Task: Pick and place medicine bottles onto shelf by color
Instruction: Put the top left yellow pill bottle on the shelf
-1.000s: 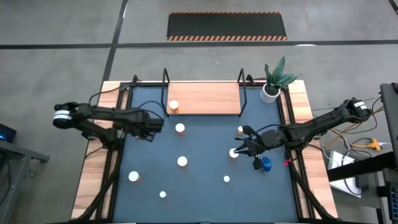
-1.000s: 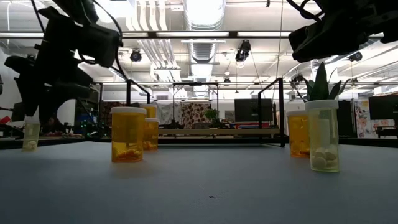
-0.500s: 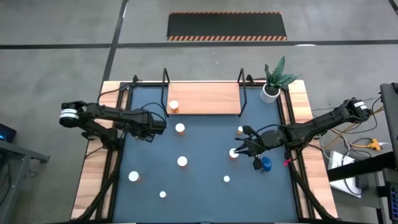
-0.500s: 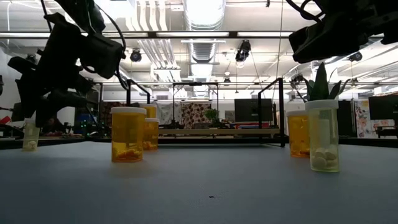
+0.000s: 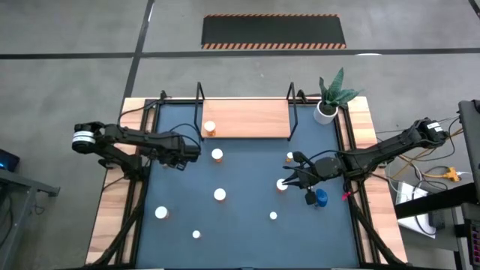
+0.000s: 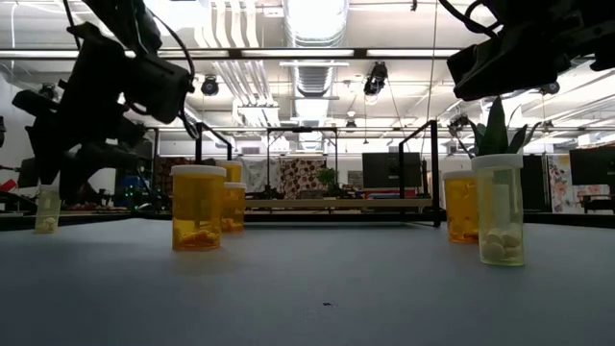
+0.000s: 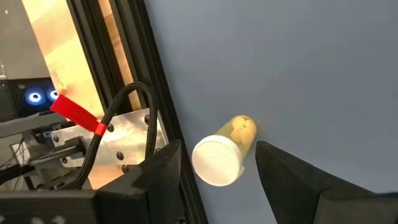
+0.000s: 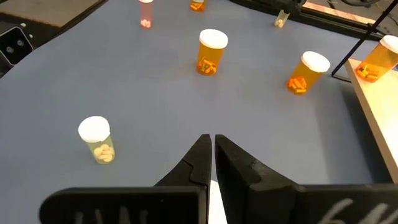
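Hovering left gripper (image 7: 217,163) part open over small bottle (image 7: 222,152); must drop straight, squeeze below cap. Right gripper (image 8: 213,155) shut, empty.

A flat light-wood shelf board with black wire end frames (image 5: 247,120) lies at the mat's 12 o'clock edge. One orange, white-capped medicine bottle (image 5: 209,129) stands upright on its 9 o'clock end. The other orange, white-capped bottles (image 5: 219,194) stand upright, scattered well apart over the mat. A blue bottle (image 5: 321,198) sits toward 3 o'clock.
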Tool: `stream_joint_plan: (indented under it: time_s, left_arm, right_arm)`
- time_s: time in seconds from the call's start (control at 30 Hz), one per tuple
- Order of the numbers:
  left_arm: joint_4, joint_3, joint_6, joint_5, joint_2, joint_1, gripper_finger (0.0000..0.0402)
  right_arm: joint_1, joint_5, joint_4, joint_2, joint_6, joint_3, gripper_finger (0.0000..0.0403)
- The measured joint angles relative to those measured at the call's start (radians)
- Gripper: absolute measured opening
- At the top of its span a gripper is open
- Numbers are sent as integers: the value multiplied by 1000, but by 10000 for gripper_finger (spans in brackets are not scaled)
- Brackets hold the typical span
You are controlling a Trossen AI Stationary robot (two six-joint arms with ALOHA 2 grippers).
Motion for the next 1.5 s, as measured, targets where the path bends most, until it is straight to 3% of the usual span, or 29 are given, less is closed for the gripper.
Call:
stream_joint_plan:
  time_s: [0.33, 0.7, 0.93, 1.07, 1.23, 1.5]
  left_arm:
    - [98, -39, 3, 5, 0, 0, 190]
    - [104, -39, 4, 20, 0, 0, 90]
    - [101, -22, 23, 71, -1, -1, 98]
    - [102, 46, 71, 214, -2, -8, 109]
    - [103, 199, 128, 365, -2, -57, 94]
    - [106, 545, 139, 408, 49, -189, 91]
  right_arm:
    - [0, 0, 1, 0, 10, -2, 13]
    - [0, 0, 2, 0, 10, -2, 13]
    - [0, 0, 2, 0, 10, -2, 13]
    - [0, 0, 2, 0, 10, -2, 13]
    - [0, 0, -6, 0, 10, -2, 13]
    - [0, 0, -65, -3, 19, -2, 13]
